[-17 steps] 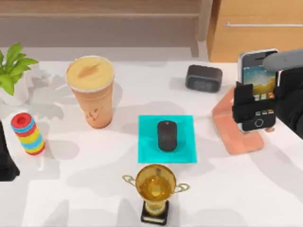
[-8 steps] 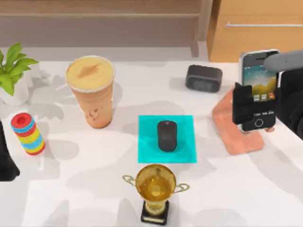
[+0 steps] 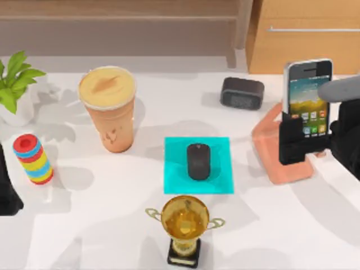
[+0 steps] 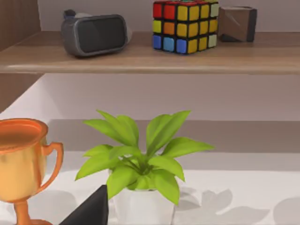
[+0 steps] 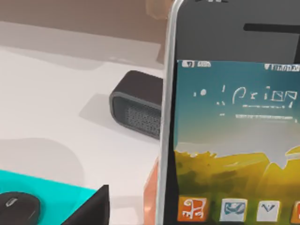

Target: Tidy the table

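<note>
Right gripper [image 3: 304,143] at the table's [image 3: 101,236] right edge.
Fingers open at the upright phone [image 3: 306,93] on its pink stand [image 3: 275,157]; left gripper's state: cannot tell.

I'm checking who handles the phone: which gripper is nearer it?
Right. The right gripper is at the phone on its stand; the left gripper is parked across the table.
</note>
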### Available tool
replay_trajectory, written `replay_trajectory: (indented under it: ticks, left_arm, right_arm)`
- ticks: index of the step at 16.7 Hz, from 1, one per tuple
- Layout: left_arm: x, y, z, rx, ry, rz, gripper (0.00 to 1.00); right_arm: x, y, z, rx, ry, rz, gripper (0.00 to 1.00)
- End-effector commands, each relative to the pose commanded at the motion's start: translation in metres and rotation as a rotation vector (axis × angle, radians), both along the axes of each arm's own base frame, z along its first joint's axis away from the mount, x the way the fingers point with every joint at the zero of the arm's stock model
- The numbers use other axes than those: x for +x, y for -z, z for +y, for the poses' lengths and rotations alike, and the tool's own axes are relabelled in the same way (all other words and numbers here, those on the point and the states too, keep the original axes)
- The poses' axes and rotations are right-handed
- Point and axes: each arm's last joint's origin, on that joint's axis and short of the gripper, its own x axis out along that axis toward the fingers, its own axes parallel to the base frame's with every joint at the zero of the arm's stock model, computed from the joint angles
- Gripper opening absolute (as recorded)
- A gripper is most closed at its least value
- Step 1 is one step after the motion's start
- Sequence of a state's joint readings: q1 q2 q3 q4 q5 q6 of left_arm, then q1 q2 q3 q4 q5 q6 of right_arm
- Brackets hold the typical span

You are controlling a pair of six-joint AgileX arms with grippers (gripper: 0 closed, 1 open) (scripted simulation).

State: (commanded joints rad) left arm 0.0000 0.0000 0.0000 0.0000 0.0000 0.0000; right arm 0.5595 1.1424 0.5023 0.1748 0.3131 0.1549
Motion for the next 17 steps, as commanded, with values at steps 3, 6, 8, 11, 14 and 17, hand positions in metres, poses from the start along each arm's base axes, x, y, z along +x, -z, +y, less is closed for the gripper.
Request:
replay_trajectory:
  ticks: [3,6,8,11,14,17]
  left_arm:
    - [0.0,0.0,0.0,0.0,0.0,0.0,1.0]
    - [0.0,0.0,0.0,0.0,0.0,0.0,1.0]
    - [0.0,0.0,0.0,0.0,0.0,0.0,1.0]
    - [0.0,0.0,0.0,0.0,0.0,0.0,1.0]
    - [0.0,0.0,0.0,0.0,0.0,0.0,1.0]
    - [0.0,0.0,0.0,0.0,0.0,0.0,1.0]
  right_arm:
    - [0.001,-0.002,-0.002,0.003,0.005,-0.006,1.0]
    - [-0.007,-0.006,-0.018,0.019,0.023,-0.036,1.0]
    - [-0.017,-0.009,-0.034,0.036,0.041,-0.071,1.0]
    - [-0.04,-0.009,-0.061,0.063,0.075,-0.141,1.0]
    - [-0.064,0.0,-0.086,0.079,0.116,-0.225,1.0]
    - [-0.084,0.015,-0.103,0.081,0.158,-0.317,1.0]
